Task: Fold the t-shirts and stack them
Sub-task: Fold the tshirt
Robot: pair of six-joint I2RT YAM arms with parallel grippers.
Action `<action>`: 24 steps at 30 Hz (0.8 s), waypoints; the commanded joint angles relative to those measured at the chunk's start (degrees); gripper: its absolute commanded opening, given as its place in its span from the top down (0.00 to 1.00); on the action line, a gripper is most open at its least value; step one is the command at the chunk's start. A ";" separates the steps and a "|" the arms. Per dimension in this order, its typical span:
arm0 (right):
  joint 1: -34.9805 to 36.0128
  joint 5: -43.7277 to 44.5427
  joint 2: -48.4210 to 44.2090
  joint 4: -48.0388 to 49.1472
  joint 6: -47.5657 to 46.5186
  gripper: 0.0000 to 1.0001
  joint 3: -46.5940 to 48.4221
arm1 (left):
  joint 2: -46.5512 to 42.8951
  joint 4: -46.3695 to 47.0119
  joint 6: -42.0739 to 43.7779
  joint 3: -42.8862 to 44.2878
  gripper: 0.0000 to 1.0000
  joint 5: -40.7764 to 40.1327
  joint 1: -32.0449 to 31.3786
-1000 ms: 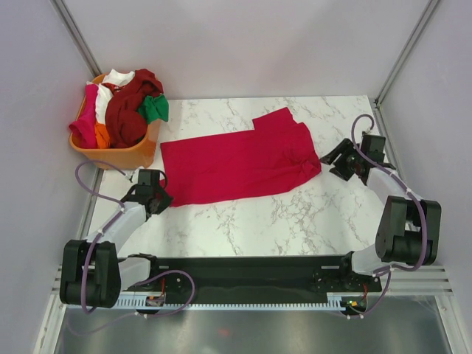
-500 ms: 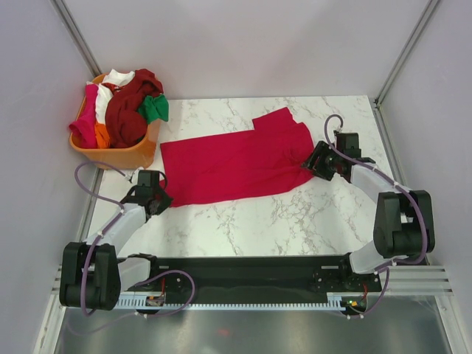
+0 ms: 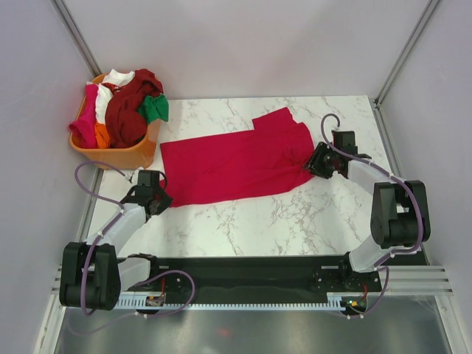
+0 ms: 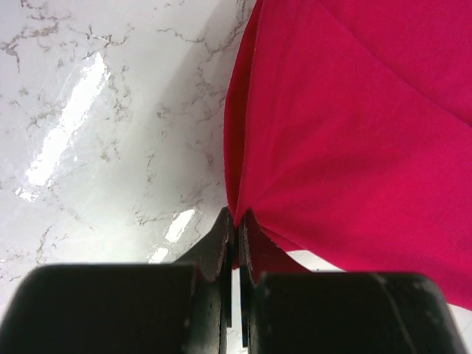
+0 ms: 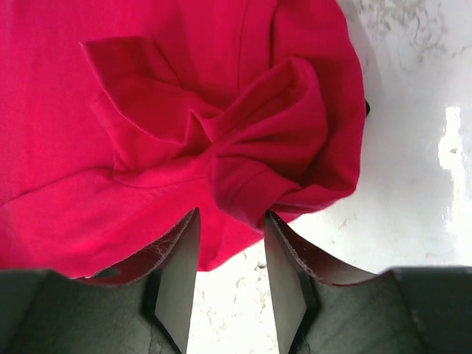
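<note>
The left hand [image 4: 236, 225] is clenched on the corner of the bright crimson red t-shirt [image 3: 236, 162], a thin pinch of hem caught right at its tips. From there the cloth fans away ahead of it and to its right across the white marble counter [image 3: 295, 214].

Over to the right hand [image 5: 231, 221]: it is released, fingers spread. The crumpled red sleeve [image 5: 273, 147] is bunched just ahead of the gap, its cuff nosing in between the tips.

The shirt lies flat on the counter between the two hands. The tangled heap of other t-shirts [image 3: 125, 110] waits in the orange plastic basket [image 3: 118, 156], beyond the left hand.

My read is that this step is about securing the second grip before any fold. To do it well, the right hand should push a touch deeper so it closes on the whole rolled cuff and not just the outer layer. It should also stay low to the counter. The left pinch looks shallow, so any lift wants to be even and gentle, or that corner may slip.
</note>
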 commanded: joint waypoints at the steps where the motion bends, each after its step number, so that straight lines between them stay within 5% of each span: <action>1: 0.31 1.09 0.94 0.72 -1.14 0.53 3.28 | 0.01 1.43 -1.60 -0.10 0.98 -1.82 -0.19; 14: 1.72 1.36 2.79 1.77 -1.67 0.70 1.44 | 0.54 1.61 -1.69 -0.10 0.98 -1.90 -0.19; 18: 1.80 1.18 3.14 2.04 -1.75 0.79 1.26 | 0.27 1.61 -1.69 -0.01 0.98 -1.99 -0.19; 21: 1.80 1.97 3.31 1.77 -2.02 1.00 1.78 | -0.25 1.52 -1.78 -0.19 0.98 -1.99 -0.19; 24: 1.28 3.54 2.79 0.19 -1.93 1.00 2.93 | -2.01 1.17 -2.39 -0.71 0.98 -2.78 -0.01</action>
